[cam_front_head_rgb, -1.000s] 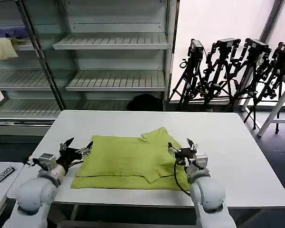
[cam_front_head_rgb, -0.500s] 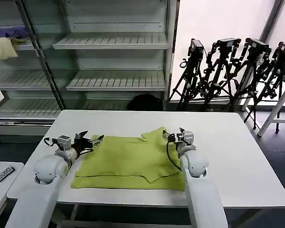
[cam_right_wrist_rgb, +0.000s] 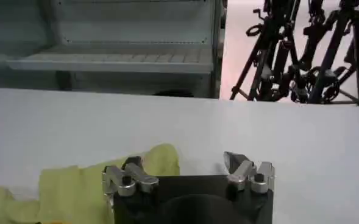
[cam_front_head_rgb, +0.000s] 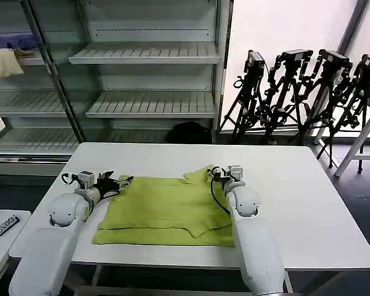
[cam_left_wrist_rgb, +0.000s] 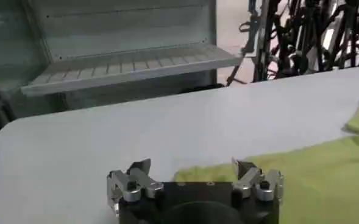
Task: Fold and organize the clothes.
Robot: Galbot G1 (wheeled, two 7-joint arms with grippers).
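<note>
The clothes, a lime yellow-green T-shirt [cam_front_head_rgb: 166,209], lie partly folded on the white table [cam_front_head_rgb: 308,203], with one sleeve flap [cam_front_head_rgb: 200,175] sticking out at the far right. My left gripper [cam_front_head_rgb: 115,183] is open just above the shirt's far left corner. In the left wrist view the left gripper [cam_left_wrist_rgb: 191,167] hangs over the shirt's edge [cam_left_wrist_rgb: 325,173], nothing between its fingers. My right gripper [cam_front_head_rgb: 217,174] stands open at the sleeve flap. In the right wrist view the right gripper [cam_right_wrist_rgb: 182,162] has the green cloth [cam_right_wrist_rgb: 75,182] by one finger and bare table by the other.
Metal shelving [cam_front_head_rgb: 148,55] stands behind the table, with a pale yellow cloth [cam_front_head_rgb: 5,61] and a purple cloth [cam_front_head_rgb: 12,42] on a shelf at upper left. Black tripods [cam_front_head_rgb: 308,92] crowd the back right. A low side table [cam_front_head_rgb: 0,231] sits at left.
Both grippers have moved from the shirt's near half towards its far edge, the left to the far left corner, the right to the sleeve flap. The shirt lies as before.
</note>
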